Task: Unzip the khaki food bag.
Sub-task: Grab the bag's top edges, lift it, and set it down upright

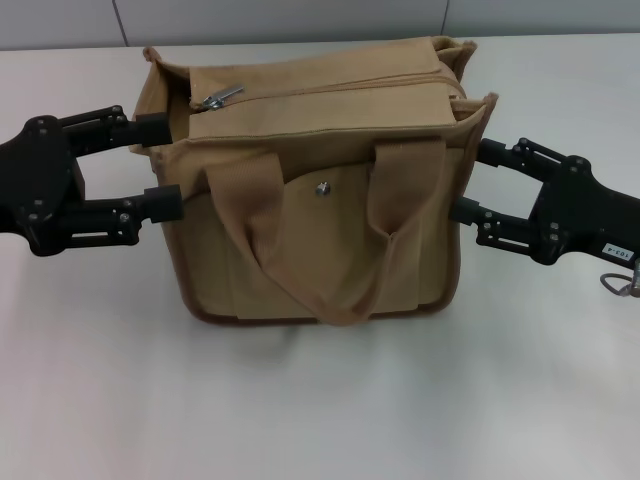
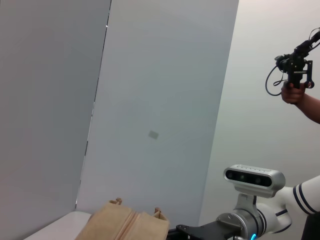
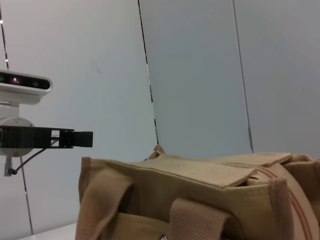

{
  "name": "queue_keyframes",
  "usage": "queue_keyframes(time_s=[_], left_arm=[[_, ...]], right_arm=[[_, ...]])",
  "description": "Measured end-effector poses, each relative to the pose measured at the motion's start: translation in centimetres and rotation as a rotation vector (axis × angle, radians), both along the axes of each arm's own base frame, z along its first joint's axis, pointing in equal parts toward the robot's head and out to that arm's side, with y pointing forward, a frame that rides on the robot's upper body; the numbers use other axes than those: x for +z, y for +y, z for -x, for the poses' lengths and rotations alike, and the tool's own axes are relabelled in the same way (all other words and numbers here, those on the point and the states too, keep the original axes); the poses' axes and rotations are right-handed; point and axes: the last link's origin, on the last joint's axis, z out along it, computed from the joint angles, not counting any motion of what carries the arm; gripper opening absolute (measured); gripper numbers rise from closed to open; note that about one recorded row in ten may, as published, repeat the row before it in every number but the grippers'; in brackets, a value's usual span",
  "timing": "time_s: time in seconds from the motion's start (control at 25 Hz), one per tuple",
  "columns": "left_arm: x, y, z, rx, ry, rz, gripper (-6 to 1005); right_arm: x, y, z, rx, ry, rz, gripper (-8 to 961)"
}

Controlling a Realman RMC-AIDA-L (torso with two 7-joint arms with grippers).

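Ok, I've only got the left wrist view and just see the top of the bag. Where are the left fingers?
Observer: The left gripper is open, fingertips at the left end of the khaki food bag.
Operator: And the zipper?
Observer: It looks closed; the zipper pull lies on top, near that same left end.
Operator: Right arm?
Observer: The right gripper is open too, at the bag's right end.

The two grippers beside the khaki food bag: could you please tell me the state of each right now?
Left gripper: open, fingers at the left end of the khaki food bag, holding nothing.
Right gripper: open, at the bag's right end, holding nothing.
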Motion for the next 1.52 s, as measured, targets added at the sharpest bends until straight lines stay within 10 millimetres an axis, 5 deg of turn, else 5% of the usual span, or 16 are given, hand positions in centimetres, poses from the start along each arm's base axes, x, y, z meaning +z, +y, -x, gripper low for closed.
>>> queue_keyframes(time_s=[0.28, 0.72, 1.04, 1.52], left_arm=[[-0.1, -0.2, 0.4, 0.015, 0.003, 0.003, 757], [-3.0, -2.4, 4.7, 0.152, 0.106, -0.105, 751], [-2.8, -3.6, 5.1, 0.17, 0.042, -0.145, 746], [-7.2, -1.6, 5.3, 0.185, -0.006, -0.211, 740]], right_arm=[[0.1, -0.1, -0.1, -0.005, 0.004, -0.003, 809], [-0.1, -0.2, 0.0, -0.001, 0.01, 0.005, 808], [-0.2, 0.0, 0.3, 0.008, 0.012, 0.009, 808], [-0.6, 0.1, 0.7, 0.012, 0.029, 0.025, 808]])
